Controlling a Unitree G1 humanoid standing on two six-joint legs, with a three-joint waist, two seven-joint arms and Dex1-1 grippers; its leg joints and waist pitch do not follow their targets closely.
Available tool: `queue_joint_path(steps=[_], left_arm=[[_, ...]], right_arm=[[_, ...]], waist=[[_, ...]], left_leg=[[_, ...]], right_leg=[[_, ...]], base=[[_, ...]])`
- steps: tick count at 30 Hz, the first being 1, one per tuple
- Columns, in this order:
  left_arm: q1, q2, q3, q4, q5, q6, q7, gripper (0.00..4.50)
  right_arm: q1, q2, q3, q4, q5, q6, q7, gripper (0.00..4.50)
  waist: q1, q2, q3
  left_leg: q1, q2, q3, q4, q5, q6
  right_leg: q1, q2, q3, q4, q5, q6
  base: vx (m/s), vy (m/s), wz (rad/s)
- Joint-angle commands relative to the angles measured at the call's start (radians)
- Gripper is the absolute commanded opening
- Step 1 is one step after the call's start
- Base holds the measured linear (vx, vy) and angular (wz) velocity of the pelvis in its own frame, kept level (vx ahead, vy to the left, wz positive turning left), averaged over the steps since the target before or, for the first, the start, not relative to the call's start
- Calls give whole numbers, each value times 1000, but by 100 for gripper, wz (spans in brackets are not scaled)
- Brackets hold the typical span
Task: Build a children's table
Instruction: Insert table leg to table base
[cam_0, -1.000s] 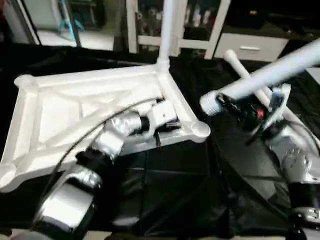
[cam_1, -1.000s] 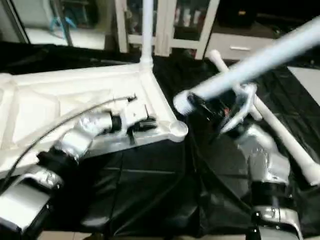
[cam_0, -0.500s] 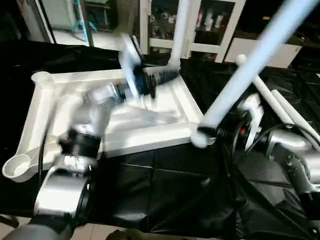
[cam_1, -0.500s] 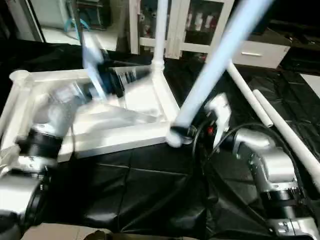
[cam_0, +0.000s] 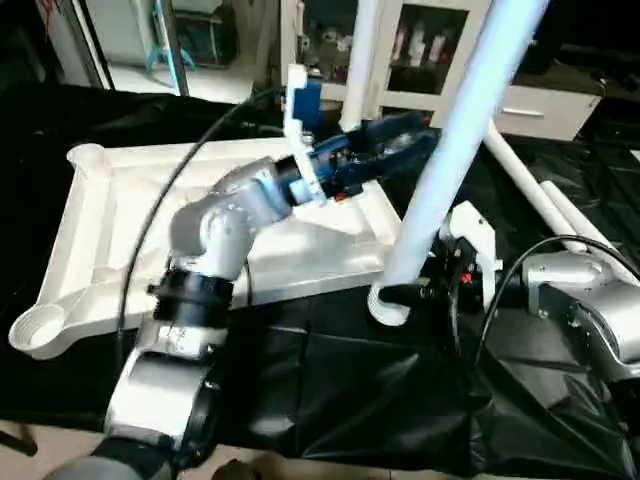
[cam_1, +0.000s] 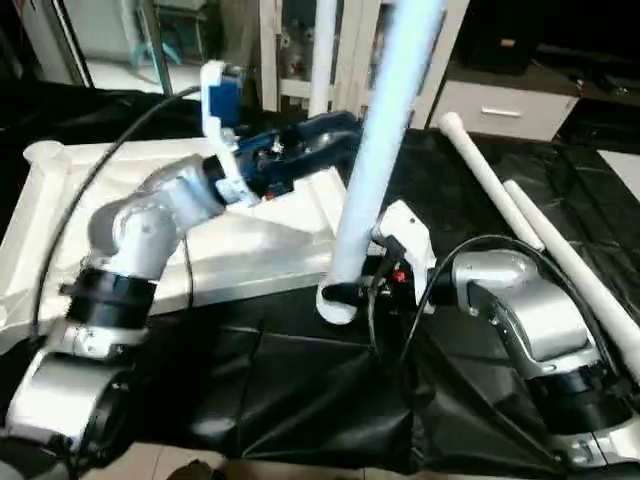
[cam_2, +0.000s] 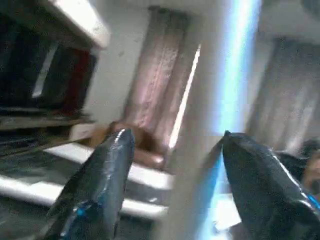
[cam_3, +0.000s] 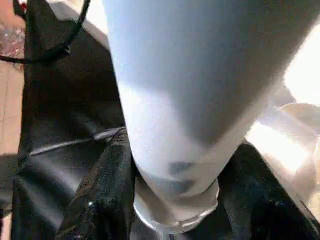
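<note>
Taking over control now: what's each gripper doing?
Left gripper: open, fingers either side of the raised leg, not gripping it.
Right gripper: shut on that leg near its lower end.

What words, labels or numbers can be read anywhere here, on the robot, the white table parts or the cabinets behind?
None can be read.
White plastic rectangular table top: plain, no print.
Long tapered white tube leg held by the right gripper: plain.
Left gripper: black fingers, no marking.
Small red spot on the right wrist: too blurred to tell whether it bears text.
Bottles in the glass-doored white cabinet: labels too small to read.
</note>
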Motion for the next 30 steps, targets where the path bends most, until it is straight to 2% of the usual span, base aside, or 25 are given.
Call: queue_joint_path(steps=[1,2,3,7,8,9,11,14,15,18,22,25,26,27,30], left_arm=[[-3,-8,11,-43,-50,49,-11,350],[1,-5,17,-50,-57,60,-14,355],[12,5,16,-65,-64,68,-31,365],[30,19,-9,-93,-51,68,-34,395],[31,18,-15,-93,-42,63,-28,416],[32,16,-63,-84,44,-2,5,416],[29,16,-97,-74,100,-41,28,430],[18,11,-105,-62,128,-56,65,430],[13,10,-98,-57,124,-49,77,415],[-5,15,-75,-25,130,-56,103,392],[-16,6,-35,9,126,-70,146,367],[-17,8,-30,10,121,-67,152,343],[-15,11,-29,9,116,-59,149,343],[-14,14,-30,8,113,-57,146,323],[-15,17,-25,9,113,-53,157,306]], right_arm=[[-21,-3,-6,-30,0,16,-2,191],[-22,-3,-7,-31,-1,18,-1,191],[-25,-3,-15,-29,2,22,4,191],[-33,-14,-3,-21,-12,16,12,191],[-34,-17,2,-20,-17,15,13,191],[-36,-30,36,-13,-51,7,15,191],[-37,-36,62,-9,-77,0,12,191],[-45,-20,66,-1,-90,9,-18,191],[-48,-14,62,1,-89,10,-24,191],[-63,0,39,12,-87,11,-44,191],[-79,16,17,40,-88,6,-59,191],[-82,22,11,41,-78,9,-62,191],[-83,24,10,42,-77,8,-64,191],[-84,26,9,44,-77,6,-68,191],[-88,28,8,51,-75,-6,-69,191]], waist=[[-2,-18,-68],[-2,-18,-68],[-4,-18,-69],[-5,-16,-71],[-5,-16,-71],[-6,-18,-73],[-2,-15,-74],[-1,-18,-76],[-4,-18,-78],[-5,-21,-79],[-7,-15,-77],[-5,-16,-78],[-5,-20,-78],[-3,-17,-78],[-2,-20,-78]], left_leg=[[21,18,-2,-64,-244,14],[21,18,-2,-64,-244,14],[14,18,-6,-66,-231,12],[15,17,-6,-65,-221,9],[15,17,-6,-65,-221,9],[14,17,-6,-64,-205,10],[21,19,-5,-62,-200,10],[14,17,-6,-61,-178,11],[13,14,-4,-58,-166,15],[11,11,-3,-56,-163,22],[14,11,-4,-56,-192,17],[15,11,-3,-56,-193,16],[15,11,-3,-55,-190,17],[17,12,-3,-55,-187,19],[14,11,-3,-55,-189,19]], right_leg=[[64,-33,39,-71,-308,-166],[64,-33,39,-71,-308,-166],[68,-32,39,-68,-318,-146],[67,-30,40,-66,-301,-133],[67,-30,40,-66,-301,-133],[67,-28,41,-64,-273,-133],[63,-28,43,-65,-265,-128],[69,-29,45,-57,-231,-139],[69,-28,47,-54,-206,-148],[71,-26,48,-53,-212,-152],[66,-25,48,-58,-255,-143],[65,-24,48,-57,-242,-151],[65,-24,48,-56,-238,-152],[64,-25,49,-55,-233,-157],[66,-26,48,-54,-240,-156]], base=[[0,0,0],[0,0,0],[0,0,0],[0,0,0],[0,0,0],[0,0,0],[0,0,0],[0,0,0],[0,0,0],[0,0,0],[0,0,0],[0,0,0],[0,0,0],[0,0,0],[0,0,0]])
